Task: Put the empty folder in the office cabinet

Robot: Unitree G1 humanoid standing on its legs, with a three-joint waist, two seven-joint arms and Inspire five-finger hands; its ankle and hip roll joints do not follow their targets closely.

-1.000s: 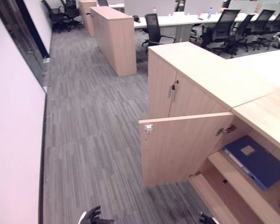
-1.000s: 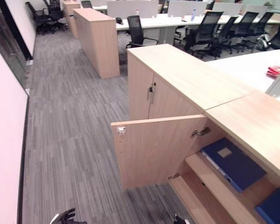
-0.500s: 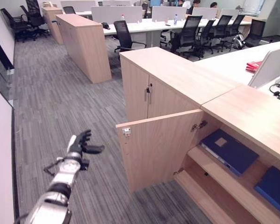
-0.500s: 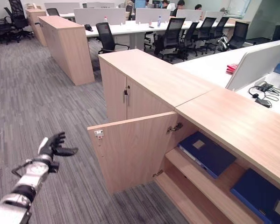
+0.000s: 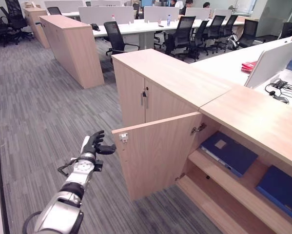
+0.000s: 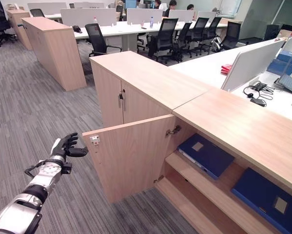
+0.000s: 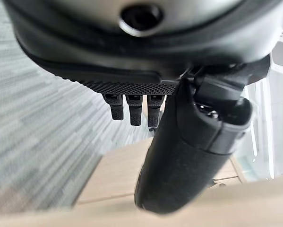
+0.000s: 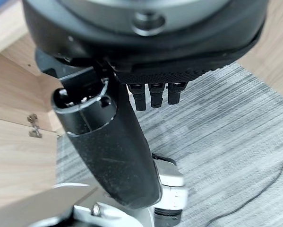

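An open office with grey striped carpet [image 5: 48,107], desks and dark chairs [image 5: 179,36] at the back. The cabinet [image 5: 175,83] stands with its door [image 5: 158,153] swung open. A blue folder [image 5: 228,152] lies flat on the shelf [image 5: 233,183] inside; a second blue one [image 5: 282,187] beside it is cut off by the frame edge. The left hand [image 5: 94,145] hovers just beside the door's free edge, empty, fingers loosely spread. The right hand [image 8: 132,118] shows over carpet, fingers relaxed, holding nothing.

The cabinet [image 5: 160,92] was pale wood, the folders [image 5: 228,152] dark blue, the carpet [image 5: 33,112] grey-striped, the left hand [image 5: 93,145] black.
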